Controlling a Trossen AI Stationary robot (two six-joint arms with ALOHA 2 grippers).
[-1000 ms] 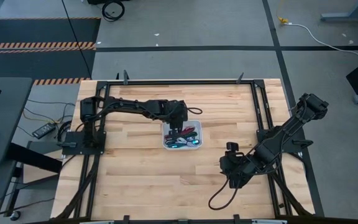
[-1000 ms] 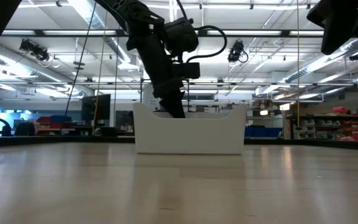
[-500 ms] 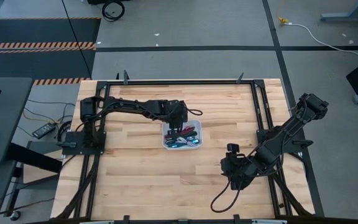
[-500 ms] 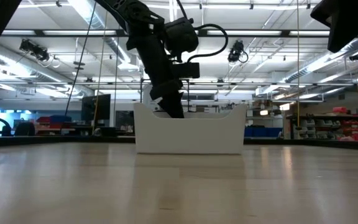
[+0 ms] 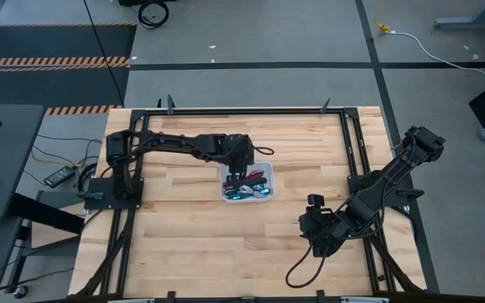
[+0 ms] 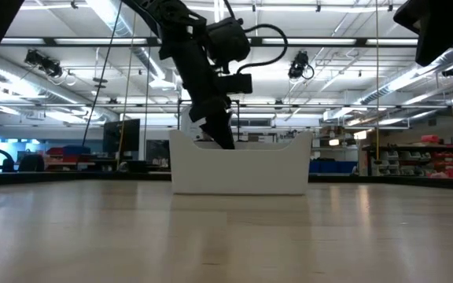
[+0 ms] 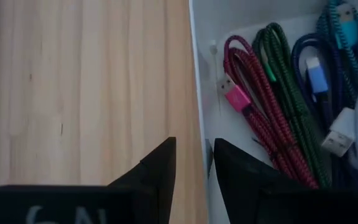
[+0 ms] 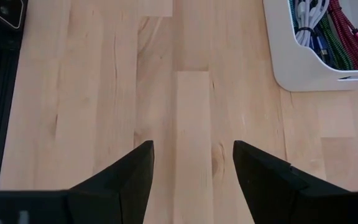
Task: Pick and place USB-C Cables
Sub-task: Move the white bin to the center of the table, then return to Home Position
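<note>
While the left gripper [image 7: 191,168] hangs at the near wall of the tray [image 5: 225,195], its fingers are part open, with a small gap, and that gap sits right over the tray's thin white rim. Nothing is held between them. The cables [image 7: 291,106] all lie inside the tray in a tight bunch: the red cable [image 7: 253,118] nearest the rim, the green cable [image 7: 284,93] against it, then the purple, teal and pale ones crowded beyond.

The right gripper [image 8: 191,168] waits well apart over bare table [image 8: 104,93], fingers part open and empty.

From where I stand, the worry is that rim. If the left fingers go down as they are, one lands outside the wall and one inside, and they could pinch the tray or tip it instead of taking a cable. The bundles also overlap, so a grab at the red one may drag the green one along.
</note>
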